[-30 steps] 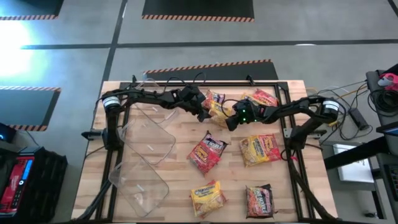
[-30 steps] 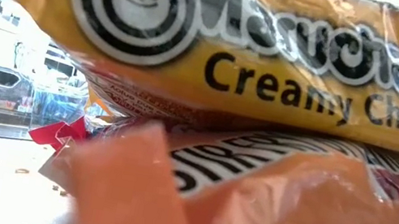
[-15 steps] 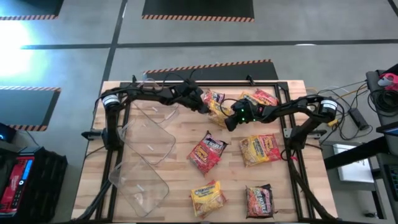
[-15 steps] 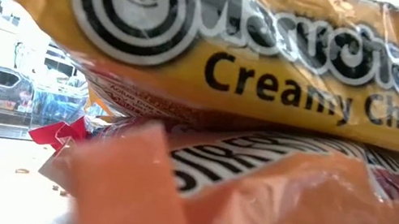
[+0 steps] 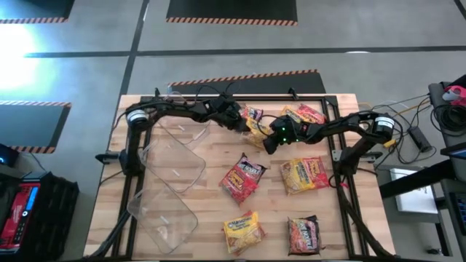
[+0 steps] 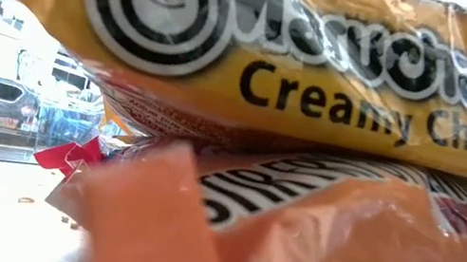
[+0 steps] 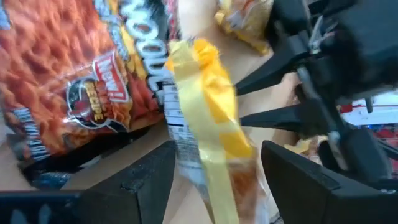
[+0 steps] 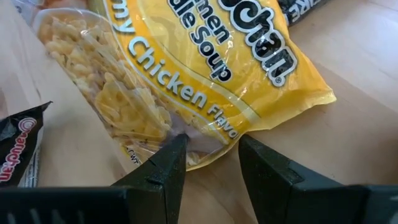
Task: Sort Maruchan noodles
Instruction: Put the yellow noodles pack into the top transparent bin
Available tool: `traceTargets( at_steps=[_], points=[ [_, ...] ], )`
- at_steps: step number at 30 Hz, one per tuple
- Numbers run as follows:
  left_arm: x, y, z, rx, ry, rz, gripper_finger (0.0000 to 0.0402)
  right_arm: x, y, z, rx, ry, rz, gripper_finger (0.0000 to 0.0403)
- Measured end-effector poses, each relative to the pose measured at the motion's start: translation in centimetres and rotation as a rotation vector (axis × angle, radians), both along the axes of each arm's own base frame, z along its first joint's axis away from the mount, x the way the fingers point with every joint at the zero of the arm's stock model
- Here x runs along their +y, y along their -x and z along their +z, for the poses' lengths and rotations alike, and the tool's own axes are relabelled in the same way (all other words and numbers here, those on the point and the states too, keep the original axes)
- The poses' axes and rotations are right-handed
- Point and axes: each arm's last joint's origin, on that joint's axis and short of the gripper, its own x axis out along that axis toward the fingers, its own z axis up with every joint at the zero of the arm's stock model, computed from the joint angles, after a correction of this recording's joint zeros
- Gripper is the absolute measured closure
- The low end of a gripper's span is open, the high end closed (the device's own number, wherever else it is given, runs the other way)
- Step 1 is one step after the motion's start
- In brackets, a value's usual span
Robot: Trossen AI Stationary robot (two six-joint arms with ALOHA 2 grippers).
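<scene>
A yellow Maruchan packet (image 5: 256, 131) sits at the table's far middle between my two grippers. In the left wrist view it shows edge-on (image 7: 211, 124), tipped up. My right gripper (image 8: 211, 140) comes from the table's right and is part open at its near end. My left gripper (image 7: 217, 146) comes from the left and stands open, one finger on each side of the packet's other end; I cannot tell whether it touches. A red-orange packet (image 7: 62, 81) lies flat just beyond. My right gripper has the yellow packet between its two fingers at the clear sealed end by a corner (image 8: 208, 144). The fingers (image 7: 273, 118) slant down from the table's right. The packet is tipped up on edge there, and its far part (image 8: 311, 93) lies on the wood.
Several more packets lie on the right half: (image 5: 302, 114), (image 5: 244, 177), (image 5: 304, 175), (image 5: 244, 229), (image 5: 303, 233). Three clear bins (image 5: 175, 156), (image 5: 164, 207) stand on the left. A yellow packet (image 6: 323, 60) and an orange one (image 6: 310, 241) fill the low view.
My left gripper has edged toward the yellow packet and rolled about its own axis. My right gripper and the packet have kept their place.
</scene>
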Motion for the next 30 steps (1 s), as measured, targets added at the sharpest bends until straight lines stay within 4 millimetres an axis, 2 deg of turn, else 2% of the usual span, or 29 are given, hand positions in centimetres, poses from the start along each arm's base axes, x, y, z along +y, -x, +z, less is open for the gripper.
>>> traceTargets(
  at_steps=[2,6,17,20,25,30],
  points=[
    [0.3,-0.6,-0.5,0.011,0.022,-0.015,0.0178,0.0,0.0,0.0,-0.001,0.003,0.001,0.0266],
    [0.8,-1.4,-0.2,0.000,0.034,-0.033,0.0177,0.0,0.0,0.0,0.001,0.005,0.004,0.0266],
    [0.8,-1.4,-0.3,0.039,0.039,-0.042,0.0185,0.0,-0.1,0.1,0.008,0.041,0.038,0.0266],
    [0.8,-1.4,-0.3,0.041,0.034,-0.039,0.0208,0.0,-0.1,0.1,0.011,0.050,0.048,0.0266],
    [0.8,-1.3,-0.4,0.046,0.023,-0.050,0.0271,0.0,-0.1,0.2,0.011,0.059,0.059,0.0266],
    [0.6,-1.1,-0.3,0.056,0.023,-0.085,0.0321,0.1,0.1,1.0,-0.006,0.072,0.071,0.0266]
  ],
)
